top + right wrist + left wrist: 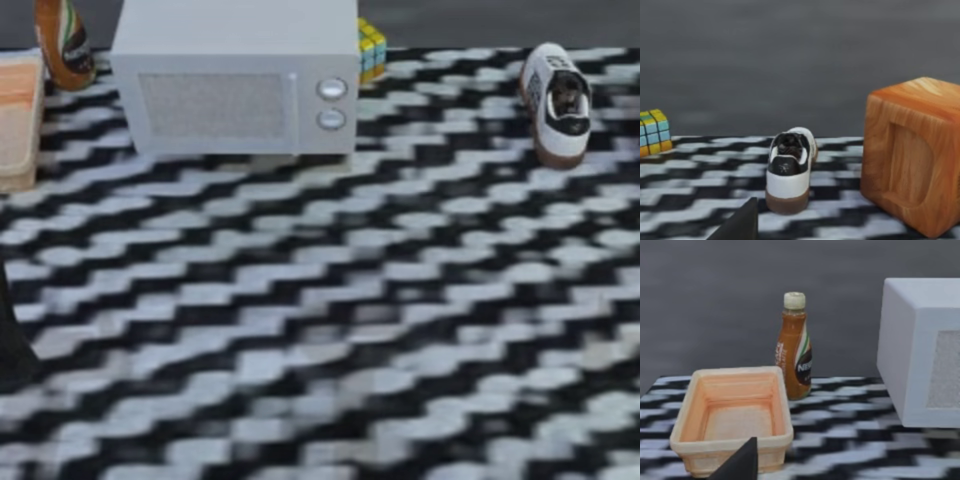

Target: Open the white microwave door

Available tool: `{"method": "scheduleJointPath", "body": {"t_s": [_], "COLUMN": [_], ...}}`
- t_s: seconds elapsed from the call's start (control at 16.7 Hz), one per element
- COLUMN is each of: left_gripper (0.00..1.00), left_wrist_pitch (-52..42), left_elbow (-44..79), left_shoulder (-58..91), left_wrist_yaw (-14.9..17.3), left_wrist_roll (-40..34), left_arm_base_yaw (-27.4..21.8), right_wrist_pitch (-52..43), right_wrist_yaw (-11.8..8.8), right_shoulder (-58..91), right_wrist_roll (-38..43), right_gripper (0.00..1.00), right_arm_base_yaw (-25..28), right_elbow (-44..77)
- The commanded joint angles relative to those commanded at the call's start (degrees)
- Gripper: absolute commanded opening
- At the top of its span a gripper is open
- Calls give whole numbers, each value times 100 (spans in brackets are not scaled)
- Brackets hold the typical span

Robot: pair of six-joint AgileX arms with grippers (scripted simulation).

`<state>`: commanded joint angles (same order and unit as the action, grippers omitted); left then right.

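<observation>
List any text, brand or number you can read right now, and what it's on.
"NES": partial white letters on the dark label of the brown sauce bottle; the rest runs out of sight.
Vertical lettering along that bottle's side: too blurred to read.
White microwave, shoe, puzzle cube: no readable text.

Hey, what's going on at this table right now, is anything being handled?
Nothing is being handled yet. The white microwave sits at the far side of the table, left of centre, with the door flat against its front. Neither arm has reached it: only a dark part of the left arm shows at the table's left edge in the top view. A bottle, a basket, a shoe, a puzzle cube and a wooden block stand around it untouched.
</observation>
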<state>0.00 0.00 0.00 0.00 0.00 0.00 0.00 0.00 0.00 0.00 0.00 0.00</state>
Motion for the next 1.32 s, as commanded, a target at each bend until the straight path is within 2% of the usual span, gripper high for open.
{"method": "scheduleJointPath", "body": {"t_s": [0.3,0.54,0.78,1.32], "left_gripper": [100,100,100,100], "left_wrist_pitch": [-187,-866,-1922,-4717], "left_elbow": [352,1633,3600,8887], "left_shoulder": [338,1585,3550,8820], "left_wrist_yaw": [-49,-231,-511,-1223], "left_wrist_roll": [-112,-469,-970,-2202], "left_arm_base_yaw": [-113,-486,-1035,-2448], "right_wrist_pitch": [0,0,0,0], "right_wrist_yaw": [0,0,0,0], "right_shoulder": [0,0,0,0], "right_wrist_roll": [0,0,0,0], "right_gripper": [100,100,100,100], "right_arm_base_yaw": [0,0,0,0], "right_elbow": [0,0,0,0]}}
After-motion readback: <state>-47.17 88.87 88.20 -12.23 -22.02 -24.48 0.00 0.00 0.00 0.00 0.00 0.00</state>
